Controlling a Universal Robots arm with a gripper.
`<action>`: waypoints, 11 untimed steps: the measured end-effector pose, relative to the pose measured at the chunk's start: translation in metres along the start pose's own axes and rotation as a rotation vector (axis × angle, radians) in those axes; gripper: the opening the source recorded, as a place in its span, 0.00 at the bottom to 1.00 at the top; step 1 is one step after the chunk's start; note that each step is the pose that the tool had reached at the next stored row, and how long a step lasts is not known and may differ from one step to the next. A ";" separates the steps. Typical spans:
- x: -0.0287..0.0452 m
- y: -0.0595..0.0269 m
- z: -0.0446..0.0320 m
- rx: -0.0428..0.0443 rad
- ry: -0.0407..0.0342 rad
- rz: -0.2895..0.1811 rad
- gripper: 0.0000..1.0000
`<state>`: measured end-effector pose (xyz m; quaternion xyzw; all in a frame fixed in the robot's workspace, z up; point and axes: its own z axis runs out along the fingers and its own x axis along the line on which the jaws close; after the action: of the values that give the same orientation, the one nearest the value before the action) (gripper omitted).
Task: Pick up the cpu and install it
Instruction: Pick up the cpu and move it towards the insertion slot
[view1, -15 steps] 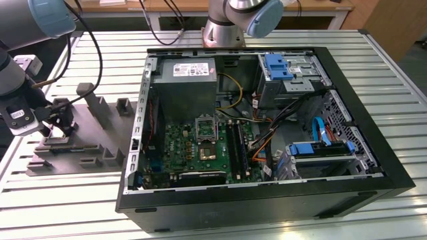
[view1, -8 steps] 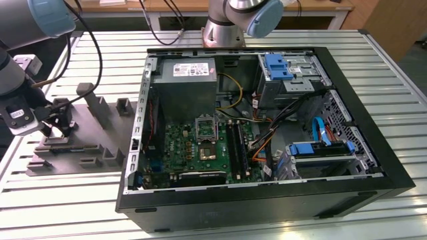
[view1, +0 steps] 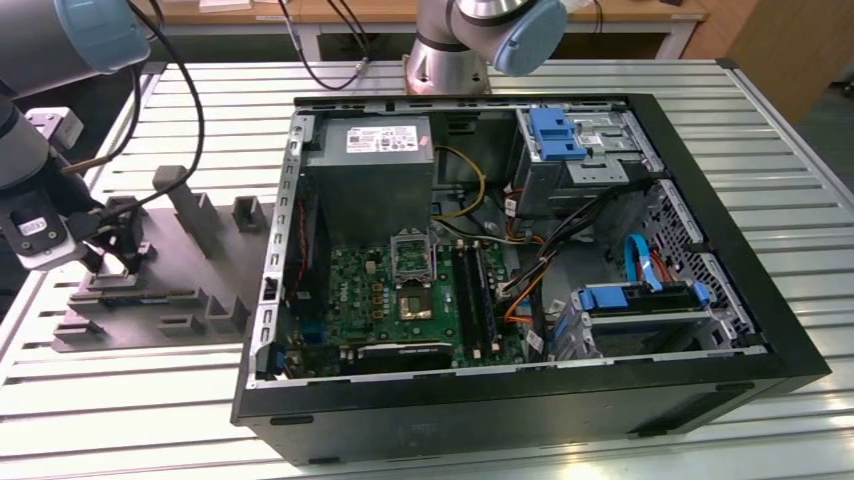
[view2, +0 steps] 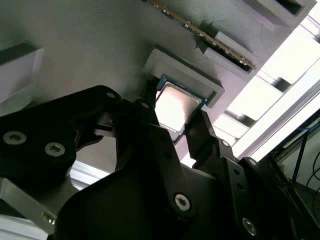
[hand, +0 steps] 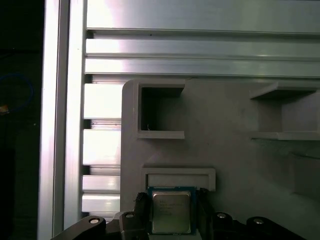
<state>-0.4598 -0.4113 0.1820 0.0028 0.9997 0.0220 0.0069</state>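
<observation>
At the exterior view's left we see the black gripper (view1: 123, 265) low over a grey plastic fixture (view1: 187, 312). In both wrist views its fingers (view2: 198, 131) (hand: 141, 210) clamp opposite edges of the square, silvery cpu (view2: 175, 106) (hand: 171, 212), seated in a shallow recess (hand: 177, 174).

I see the cpu (hand: 171, 212), a small square chip, pale silvery top up. It lies flat in a grey pocket (hand: 178, 174).
</observation>
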 end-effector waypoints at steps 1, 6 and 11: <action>0.0000 0.0000 -0.0001 0.0000 0.0000 0.000 0.51; 0.0000 0.0000 -0.0010 0.0000 0.0000 0.000 0.51; 0.0000 0.0001 -0.0020 0.0000 0.0000 0.000 0.51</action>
<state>-0.4598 -0.4113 0.1840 0.0028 0.9997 0.0220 0.0069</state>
